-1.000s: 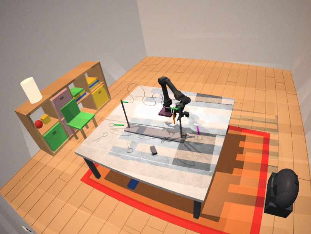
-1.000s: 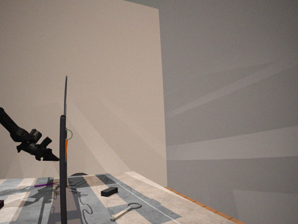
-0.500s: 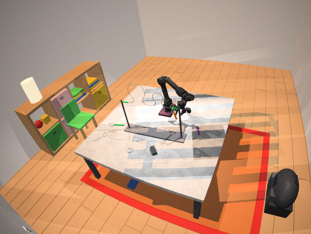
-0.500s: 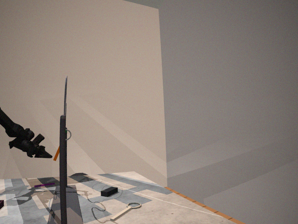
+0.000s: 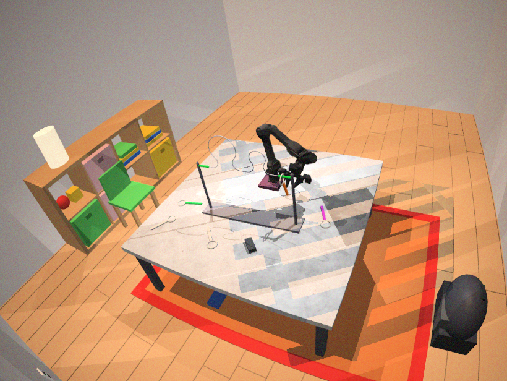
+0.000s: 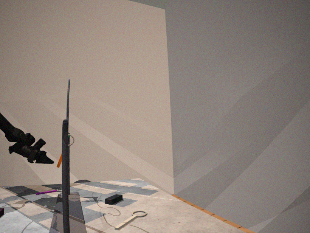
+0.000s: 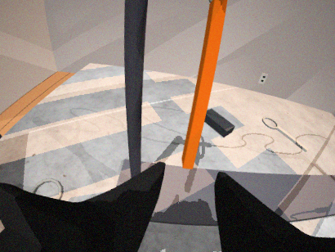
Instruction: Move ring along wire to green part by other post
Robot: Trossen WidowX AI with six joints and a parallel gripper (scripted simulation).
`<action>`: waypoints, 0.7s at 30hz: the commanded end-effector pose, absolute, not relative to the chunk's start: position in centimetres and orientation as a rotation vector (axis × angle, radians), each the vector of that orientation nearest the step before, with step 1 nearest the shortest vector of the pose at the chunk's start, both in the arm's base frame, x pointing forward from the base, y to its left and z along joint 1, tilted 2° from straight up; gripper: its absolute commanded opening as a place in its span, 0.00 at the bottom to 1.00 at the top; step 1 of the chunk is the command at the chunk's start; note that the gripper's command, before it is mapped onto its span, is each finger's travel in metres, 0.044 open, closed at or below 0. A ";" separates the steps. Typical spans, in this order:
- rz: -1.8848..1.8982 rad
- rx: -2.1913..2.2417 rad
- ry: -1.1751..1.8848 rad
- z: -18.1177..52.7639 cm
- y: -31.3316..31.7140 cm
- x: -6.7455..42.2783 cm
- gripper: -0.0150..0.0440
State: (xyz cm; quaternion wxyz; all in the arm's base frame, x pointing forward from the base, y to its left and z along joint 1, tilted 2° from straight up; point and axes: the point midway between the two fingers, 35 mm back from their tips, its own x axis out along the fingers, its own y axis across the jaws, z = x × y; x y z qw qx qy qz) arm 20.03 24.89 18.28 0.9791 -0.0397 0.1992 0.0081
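Note:
The orange handle (image 5: 285,188) (image 6: 59,160) (image 7: 203,83) hangs free from its ring (image 6: 73,141). The ring sits on the green part of the wire (image 5: 285,176) at the right-hand dark post (image 5: 293,200) (image 6: 65,175) (image 7: 135,67). My gripper (image 5: 295,180) (image 6: 50,161) (image 7: 190,173) is open and holds nothing. In the wrist view the handle's lower end shows just ahead of the gap between the fingertips, and in the exterior view the tips stand a short way from the handle. The thin grey wire (image 5: 233,164) loops away to the other post (image 5: 203,184) with its green end (image 5: 204,166).
Both posts stand on a grey base plate (image 5: 245,215). A black block (image 5: 249,244) (image 6: 113,199) (image 7: 219,122) and spare rings with purple (image 5: 323,213) (image 6: 46,192), beige (image 5: 210,237) (image 6: 127,220) and green (image 5: 192,203) handles lie on the table. A purple block (image 5: 269,182) sits by the arm's base.

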 end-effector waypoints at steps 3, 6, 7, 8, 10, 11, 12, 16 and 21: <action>0.014 -0.074 0.398 18.4 24.9 20.0 0.53; 0.014 -0.074 0.398 18.4 24.9 20.0 0.53; 0.016 -0.080 0.402 18.3 24.9 19.9 0.57; 0.016 -0.080 0.404 18.5 24.9 19.5 0.61; 0.015 -0.080 0.406 19.0 24.9 18.0 0.70; 0.016 -0.080 0.403 19.5 24.9 17.2 0.75; 0.017 -0.080 0.400 19.8 24.8 16.6 0.79; 0.018 -0.081 0.397 20.1 24.7 16.1 0.97; 0.018 -0.081 0.397 20.1 24.7 16.1 1.00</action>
